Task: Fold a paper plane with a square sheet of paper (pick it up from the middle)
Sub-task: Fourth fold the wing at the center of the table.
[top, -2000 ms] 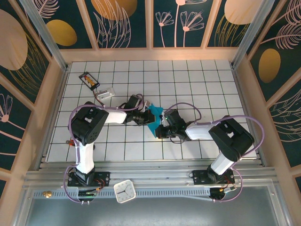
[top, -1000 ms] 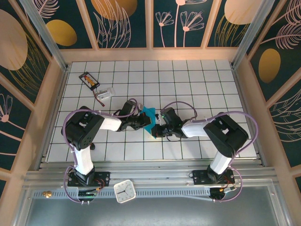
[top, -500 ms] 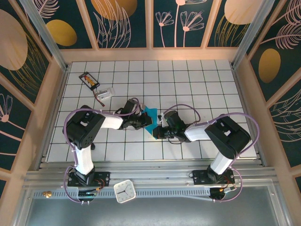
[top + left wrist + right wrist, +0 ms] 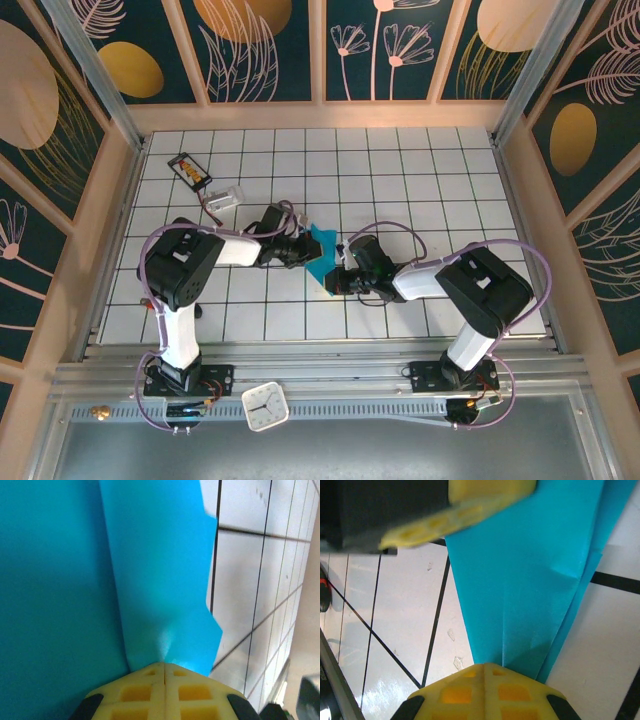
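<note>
At mid-table, between two clamping grippers: one part-folded paper plane.

Left gripper [image 4: 303, 254]: yellow fingertips [image 4: 150, 676] pressed together, pinching the left edge of the paper plane [image 4: 322, 252], where the teal-blue sheet puckers into a crease. Right gripper [image 4: 336, 281]: jaws likewise closed, nipping the paper's narrow near end, from which layered folds fan outward. Paper spans the short gap between the two grippers, slanting from near-right to far-left over the white tiled table [image 4: 420, 180]; whether it touches the tiles cannot be told. Left-arm finger [image 4: 455, 527] is visible just beyond the paper in the right wrist view. Further items: black card with orange marks [image 4: 189, 170] at the far-left corner; small clear object [image 4: 226, 197] near it, well apart from the paper; white clock [image 4: 265, 407] on the near rail between the arm bases.
</note>
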You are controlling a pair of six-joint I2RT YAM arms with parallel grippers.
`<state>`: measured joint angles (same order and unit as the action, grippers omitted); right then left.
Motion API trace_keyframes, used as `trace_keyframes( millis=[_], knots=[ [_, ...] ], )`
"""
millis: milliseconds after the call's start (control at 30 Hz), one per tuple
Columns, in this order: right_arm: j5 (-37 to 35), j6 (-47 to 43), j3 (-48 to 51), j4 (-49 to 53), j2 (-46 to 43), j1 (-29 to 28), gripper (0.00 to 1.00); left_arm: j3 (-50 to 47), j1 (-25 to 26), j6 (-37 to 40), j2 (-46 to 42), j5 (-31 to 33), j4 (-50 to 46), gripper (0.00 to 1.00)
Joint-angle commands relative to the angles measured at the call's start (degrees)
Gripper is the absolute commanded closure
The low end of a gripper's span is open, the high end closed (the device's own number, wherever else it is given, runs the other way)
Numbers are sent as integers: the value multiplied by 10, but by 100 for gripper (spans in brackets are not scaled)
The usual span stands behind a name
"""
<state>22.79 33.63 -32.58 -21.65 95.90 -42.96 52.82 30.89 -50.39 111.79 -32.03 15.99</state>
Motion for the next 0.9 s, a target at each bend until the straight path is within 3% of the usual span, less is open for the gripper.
trace_keyframes(
  millis=[0,867],
  knots=[
    [-27,7,37,171,26,-4,100,25,-22,20,24,35,-11,98],
    [-46,-2,38,211,5,-6,100,215,-81,74,132,58,-88,92]
  ],
)
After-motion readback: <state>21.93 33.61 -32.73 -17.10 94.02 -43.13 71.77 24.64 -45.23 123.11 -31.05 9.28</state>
